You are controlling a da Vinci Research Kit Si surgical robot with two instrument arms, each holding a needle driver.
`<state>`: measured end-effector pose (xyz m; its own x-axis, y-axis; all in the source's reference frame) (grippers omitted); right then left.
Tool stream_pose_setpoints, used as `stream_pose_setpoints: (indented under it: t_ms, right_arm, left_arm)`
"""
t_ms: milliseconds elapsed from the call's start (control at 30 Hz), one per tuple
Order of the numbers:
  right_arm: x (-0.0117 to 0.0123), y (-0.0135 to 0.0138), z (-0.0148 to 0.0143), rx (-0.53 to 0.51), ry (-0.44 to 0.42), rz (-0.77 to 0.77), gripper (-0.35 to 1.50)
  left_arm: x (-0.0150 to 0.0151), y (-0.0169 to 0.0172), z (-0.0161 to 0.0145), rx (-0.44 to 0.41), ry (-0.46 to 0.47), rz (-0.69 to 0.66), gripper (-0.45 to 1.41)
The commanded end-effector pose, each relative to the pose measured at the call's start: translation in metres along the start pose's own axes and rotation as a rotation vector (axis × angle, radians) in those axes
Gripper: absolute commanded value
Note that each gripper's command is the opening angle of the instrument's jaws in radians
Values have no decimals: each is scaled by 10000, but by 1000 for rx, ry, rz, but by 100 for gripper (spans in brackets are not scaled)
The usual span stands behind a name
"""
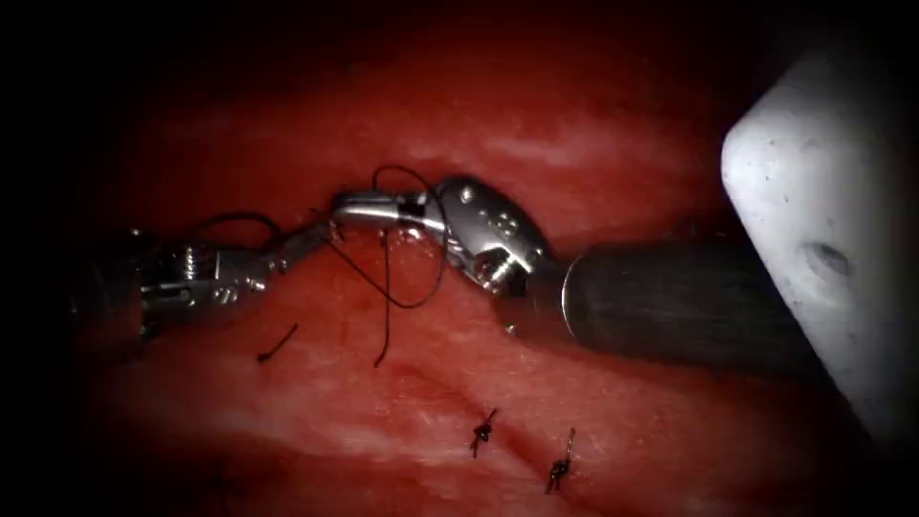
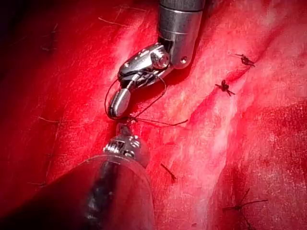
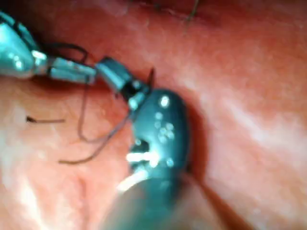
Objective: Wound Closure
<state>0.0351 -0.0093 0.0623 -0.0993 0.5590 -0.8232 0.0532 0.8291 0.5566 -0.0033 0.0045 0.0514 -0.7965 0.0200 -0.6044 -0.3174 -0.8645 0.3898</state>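
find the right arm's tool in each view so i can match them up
Endoscope view: the right arm's tool comes in from the right, tip meeting the left arm's tool above the cut.
Left wrist view: it is the tool on the bright metal shaft, pointing at the nearer tool.
Right wrist view: it is the close, dark tool.
Shared landmark: the dark thread looping where the tips meet.

Where the left tool (image 1: 321, 235) and right tool (image 1: 359, 209) meet, thread (image 1: 388, 287) loops over both tips, and the grip of each on it is too small to tell. The needle cannot be made out among the loops.
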Motion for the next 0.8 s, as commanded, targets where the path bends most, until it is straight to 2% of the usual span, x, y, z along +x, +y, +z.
stream_pose_setpoints:
  t_ms: [33, 267, 533, 800]
  right_arm:
    - [-5, -2, 4, 25, 11, 6, -35]
    - [2, -2, 6, 127, 29, 34, -35]
    - [4, -15, 1, 259, 45, 50, -35]
    - [5, -17, 5, 397, -82, 44, -35]
  left_arm:
    - [-3, 5, 8, 1, 2, 1, -45]
    - [-4, 8, 17, 5, 2, 8, -45]
    - [-1, -7, 29, -2, 3, 23, -45]
    - [-1, -9, 46, 1, 4, 44, -45]
